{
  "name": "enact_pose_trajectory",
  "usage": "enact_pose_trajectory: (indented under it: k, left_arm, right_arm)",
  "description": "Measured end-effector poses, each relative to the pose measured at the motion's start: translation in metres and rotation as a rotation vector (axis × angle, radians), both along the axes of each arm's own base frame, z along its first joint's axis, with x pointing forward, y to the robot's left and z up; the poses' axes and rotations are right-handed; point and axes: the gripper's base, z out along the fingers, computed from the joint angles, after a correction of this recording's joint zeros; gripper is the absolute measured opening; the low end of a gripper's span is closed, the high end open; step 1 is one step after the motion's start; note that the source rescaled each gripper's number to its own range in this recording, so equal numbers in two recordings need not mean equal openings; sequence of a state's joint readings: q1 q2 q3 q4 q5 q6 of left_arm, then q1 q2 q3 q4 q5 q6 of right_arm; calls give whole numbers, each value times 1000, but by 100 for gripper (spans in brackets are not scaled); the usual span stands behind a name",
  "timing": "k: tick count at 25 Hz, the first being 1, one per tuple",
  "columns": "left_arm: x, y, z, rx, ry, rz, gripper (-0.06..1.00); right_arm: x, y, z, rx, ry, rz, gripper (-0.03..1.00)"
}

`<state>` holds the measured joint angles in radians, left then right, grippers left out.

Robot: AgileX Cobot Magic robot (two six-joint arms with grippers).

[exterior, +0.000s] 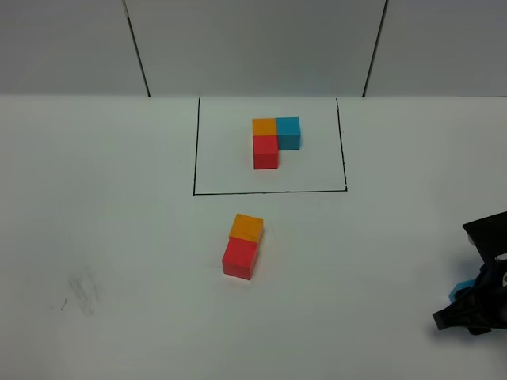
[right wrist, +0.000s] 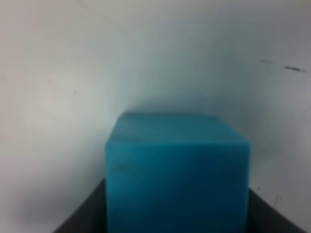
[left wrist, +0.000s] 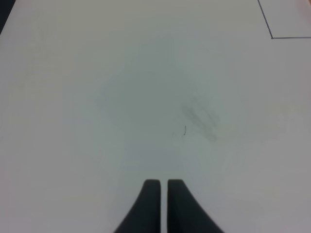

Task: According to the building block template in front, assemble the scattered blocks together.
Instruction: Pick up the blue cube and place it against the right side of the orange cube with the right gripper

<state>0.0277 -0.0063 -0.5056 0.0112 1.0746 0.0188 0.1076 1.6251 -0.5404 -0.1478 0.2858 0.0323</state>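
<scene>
From the high camera, the white desk has the template inside a thin black drawn rectangle: a joined L of small matte cubes, orange, blue and red. Below the frame sit a loose orange cube and a loose red cube, touching each other, well apart from both arms.

The right gripper is mostly cut off at the edge up there, with just a sliver of blue showing. Its wrist camera fills in the gap: a light blue matte cube sits right between the dark fingers, which look clamped on its sides, though the shot is blurry.

The left gripper only shows in its own wrist view, fingers closed together with nothing in them, over bare desk with a faint grey smudge ahead of the tips.
</scene>
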Motion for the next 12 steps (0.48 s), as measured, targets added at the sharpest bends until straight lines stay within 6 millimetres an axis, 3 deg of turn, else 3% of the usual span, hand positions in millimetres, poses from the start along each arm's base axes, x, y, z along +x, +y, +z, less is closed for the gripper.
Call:
enact_pose_trajectory:
  k: [4,12]
  left_arm:
    - [0,0,0,0,0,0,0]
    - [0,0,0,0,0,0,0]
  right_arm:
    - [3,5,18,-4,-36,23,51]
    - [8,19,80,-35,-124,111,51]
